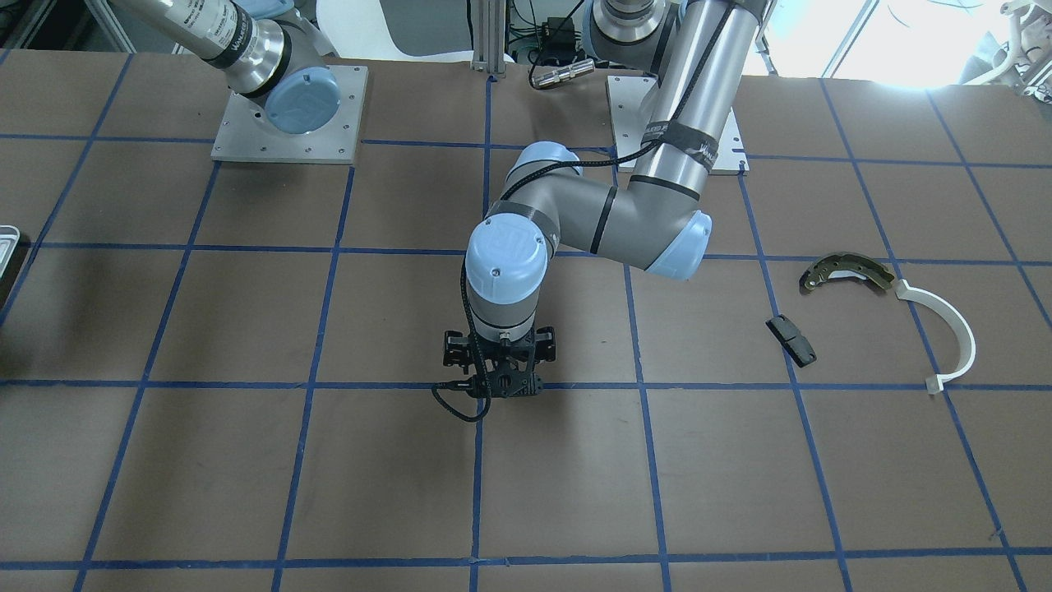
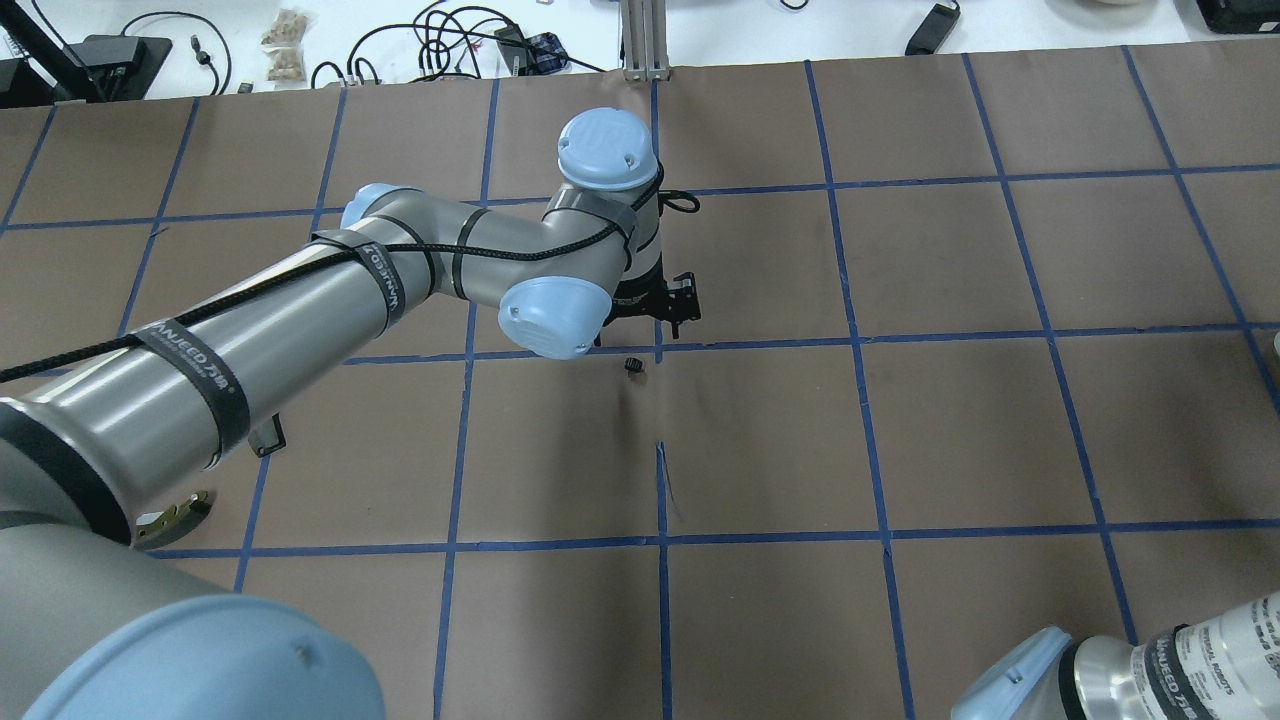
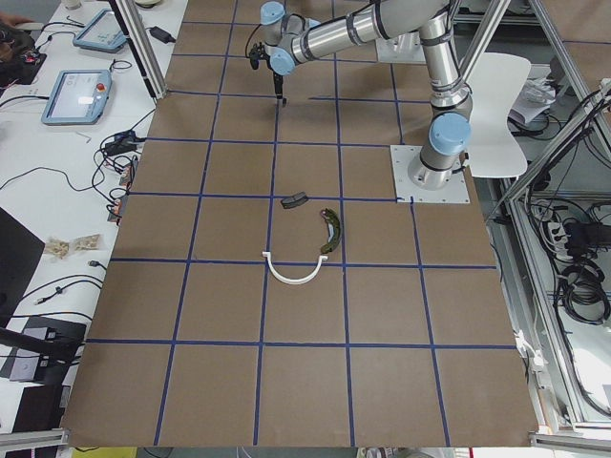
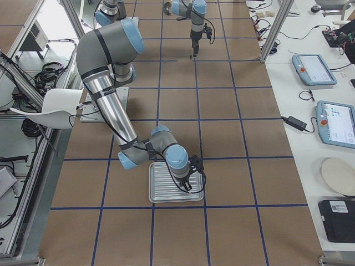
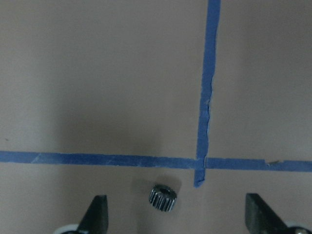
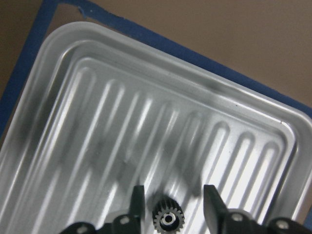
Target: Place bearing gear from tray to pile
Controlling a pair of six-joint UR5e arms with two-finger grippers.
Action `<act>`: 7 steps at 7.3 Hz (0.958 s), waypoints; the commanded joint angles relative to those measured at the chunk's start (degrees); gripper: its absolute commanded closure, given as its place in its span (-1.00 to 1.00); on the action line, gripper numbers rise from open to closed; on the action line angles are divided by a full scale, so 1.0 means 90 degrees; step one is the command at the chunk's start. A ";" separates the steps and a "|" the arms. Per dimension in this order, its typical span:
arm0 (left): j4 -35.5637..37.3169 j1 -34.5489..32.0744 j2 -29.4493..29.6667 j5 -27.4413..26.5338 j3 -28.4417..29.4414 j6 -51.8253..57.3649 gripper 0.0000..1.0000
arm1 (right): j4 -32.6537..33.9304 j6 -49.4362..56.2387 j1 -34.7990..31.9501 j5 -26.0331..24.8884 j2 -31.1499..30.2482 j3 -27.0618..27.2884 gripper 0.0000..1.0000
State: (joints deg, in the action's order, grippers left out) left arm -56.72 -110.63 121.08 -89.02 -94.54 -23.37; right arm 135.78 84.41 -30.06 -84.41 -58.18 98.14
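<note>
A small dark toothed bearing gear [image 5: 161, 198] lies on the brown table by a blue tape crossing; it also shows in the overhead view [image 2: 632, 366]. My left gripper [image 5: 178, 200] hovers over it, open and empty, fingers wide on either side. A second gear [image 6: 168, 217] lies in the ribbed silvery tray [image 6: 97, 122]. My right gripper [image 6: 174, 195] is low over the tray, its fingers straddling that gear with small gaps, closing. The pile lies apart on the left arm's side: an olive brake shoe [image 1: 846, 271], a white plastic arc [image 1: 953, 329] and a black block [image 1: 791, 339].
The tray [image 4: 161, 183] sits near the table end on the right arm's side; only a sliver [image 1: 6, 242] shows in the front view. Blue tape lines grid the table. Two arm base plates [image 1: 288, 123] stand at the robot's edge.
</note>
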 commanded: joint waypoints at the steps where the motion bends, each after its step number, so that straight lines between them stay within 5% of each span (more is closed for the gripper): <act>1: 0.0334 -0.0013 0.0150 -0.0090 -0.0238 0.0348 -0.91 | 0.0001 0.0016 0.0009 -0.0026 0.0010 -0.0005 0.45; 2: 0.0433 -0.0013 0.0208 -0.0090 -0.0276 0.0360 -0.66 | 0.0001 0.0016 0.0000 -0.0055 0.0010 0.0004 0.48; 4: 0.0453 -0.0013 0.0199 -0.0109 -0.0306 0.0360 0.47 | -0.0077 -0.0042 0.0000 -0.0171 -0.0097 -0.0064 0.55; 5: 0.0463 -0.0013 0.0170 -0.0109 -0.0325 0.0350 0.71 | -0.0097 -0.0062 0.0009 -0.0211 -0.0107 -0.0064 0.58; 7: 0.0414 0.0016 -0.0035 -0.0129 -0.0364 0.0360 0.84 | -0.0416 -0.0333 -0.0058 -0.0298 -0.0504 -0.0045 0.58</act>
State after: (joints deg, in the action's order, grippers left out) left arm -52.75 -110.54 121.71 -90.07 -97.39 -20.15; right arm 134.13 83.13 -30.16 -86.49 -60.21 97.62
